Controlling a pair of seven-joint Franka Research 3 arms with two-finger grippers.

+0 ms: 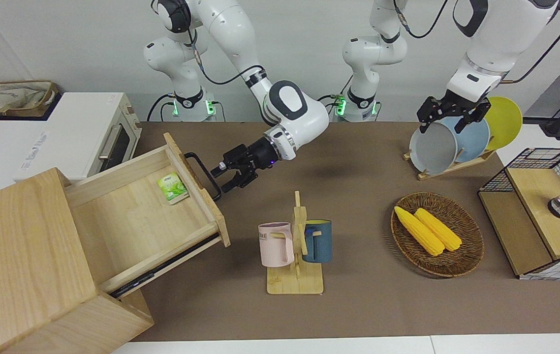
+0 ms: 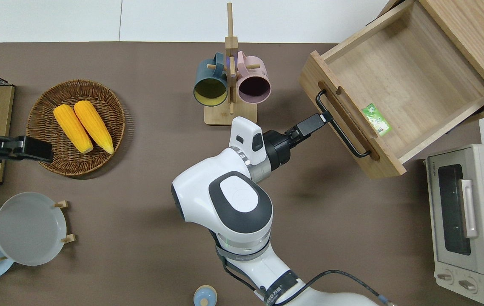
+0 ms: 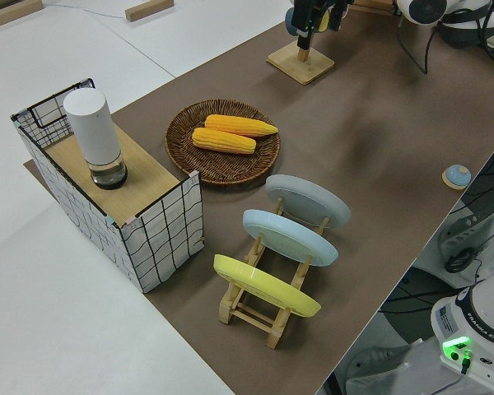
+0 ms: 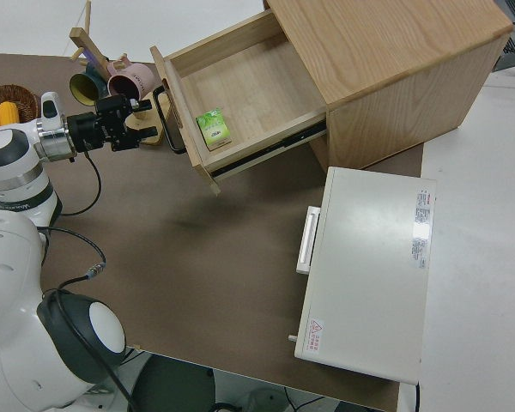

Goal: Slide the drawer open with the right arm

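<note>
The drawer (image 1: pixel 137 216) is pulled well out of the big wooden box (image 1: pixel 19 265) at the right arm's end of the surface (image 1: pixel 358 295). Its black loop handle (image 1: pixel 204 174) faces the right gripper (image 1: pixel 228 177). In the front view the fingers (image 1: pixel 233 186) are spread and sit just beside the handle bar, at its end farther from the robots. The overhead view shows the gripper tip level with the bar; whether a finger touches the bar cannot be told. Nothing is held between the fingers.

A small green packet (image 1: pixel 173 188) lies inside the drawer, against the front panel, just past the handle from the fingers. The mug stand (image 1: pixel 295 255) with a pink mug (image 1: pixel 276 244) and a blue mug (image 1: pixel 317 241) stands near the fingers, farther from the robots. The white toaster oven (image 2: pixel 465 221) stands beside the drawer, nearer to the robots.

Hidden or unclear:
- The drawer's underside and most of its slide rails are covered by the drawer body.
- The box is cut off by the edges of the front and overhead views.
- The left arm is parked; its gripper (image 1: pixel 450 115) has its fingers spread.
</note>
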